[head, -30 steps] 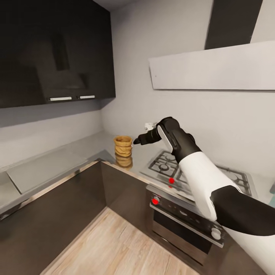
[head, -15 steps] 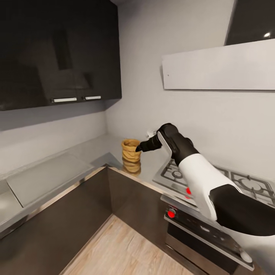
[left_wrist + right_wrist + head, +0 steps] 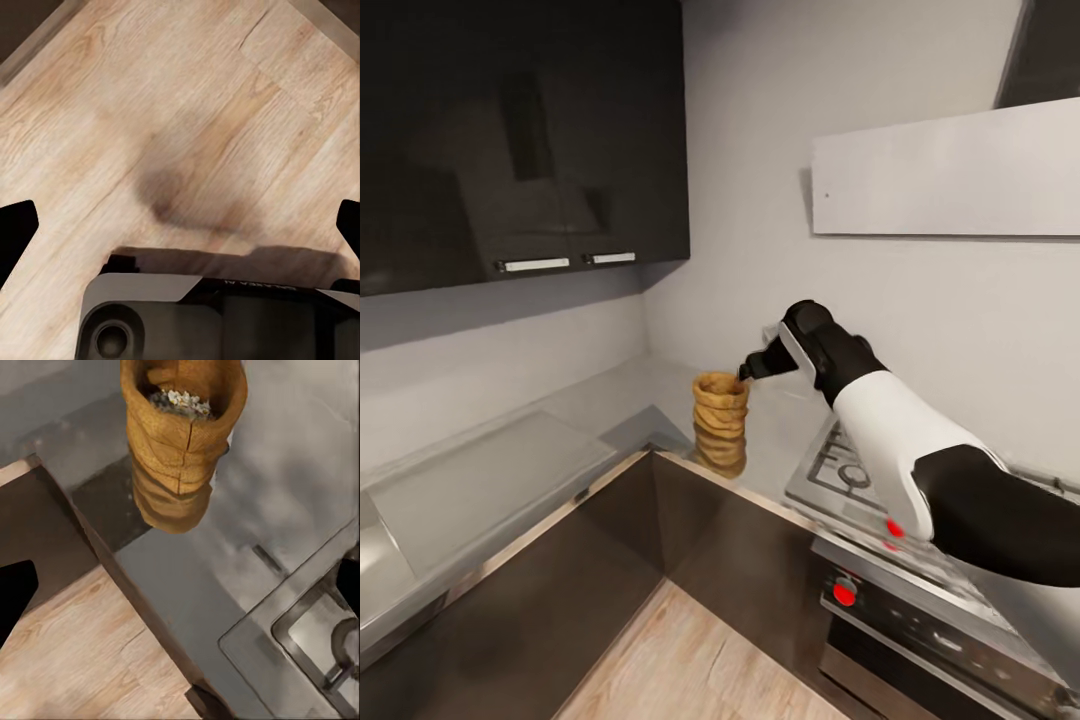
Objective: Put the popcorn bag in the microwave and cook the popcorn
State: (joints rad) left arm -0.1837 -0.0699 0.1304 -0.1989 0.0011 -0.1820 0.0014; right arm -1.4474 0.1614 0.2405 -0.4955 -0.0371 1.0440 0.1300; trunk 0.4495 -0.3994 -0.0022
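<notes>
Mid-frame in head view, popcorn bag (image 3: 721,424) stood on countertop (image 3: 490,470) corner, my right gripper (image 3: 748,369) beside its rim, fingers wide w/ nothing held. Risk, imo: nudging rim sideways could tip bag, spilling popcorn (image 3: 180,399).

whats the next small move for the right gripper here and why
Probably ease the right gripper down and forward around the rim of the tan-brown ridged paper popcorn bag, then close. The bag stands upright on the grey steel countertop by the corner, its open top showing pale bits. The gripper hovers open at the rim, gripping nothing yet.
</notes>
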